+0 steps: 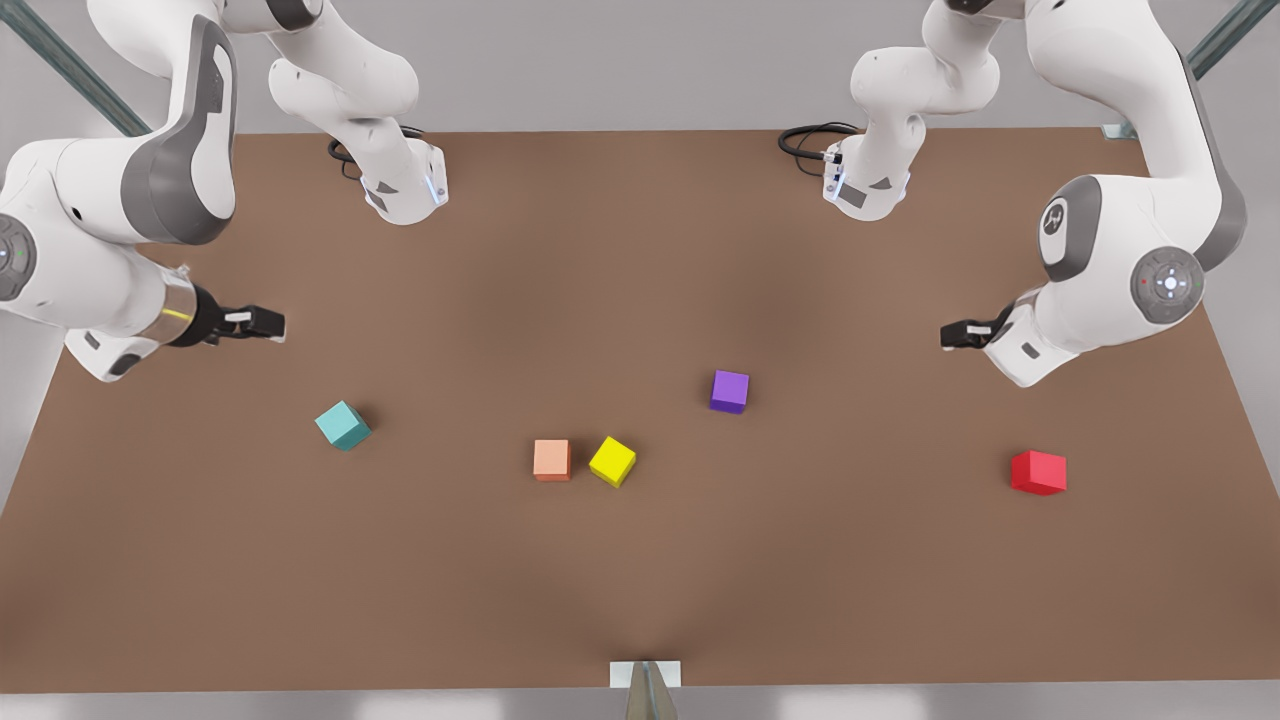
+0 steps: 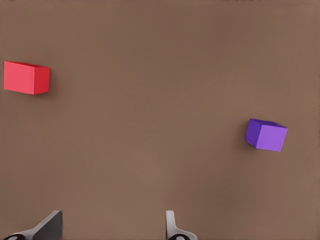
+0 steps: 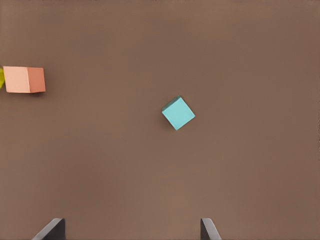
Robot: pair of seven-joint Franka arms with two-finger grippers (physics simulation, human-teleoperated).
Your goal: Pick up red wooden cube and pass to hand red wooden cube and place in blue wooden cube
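The red wooden cube (image 1: 1038,472) (image 2: 26,77) lies on the brown table at the front view's right. My left gripper (image 1: 952,335) (image 2: 111,231) hovers above the table behind and a little to the left of it, open and holding nothing. The blue wooden cube (image 1: 343,426) (image 3: 178,113), teal in colour, rests at the front view's left. My right gripper (image 1: 268,325) (image 3: 131,232) hangs behind and to the left of that cube, open and with nothing between its fingers.
A purple cube (image 1: 729,391) (image 2: 266,135), a yellow cube (image 1: 612,461) and a salmon-orange cube (image 1: 551,460) (image 3: 23,79) sit mid-table. Both arm bases (image 1: 400,185) stand at the table's far edge. A small bracket (image 1: 645,675) sits at the near edge.
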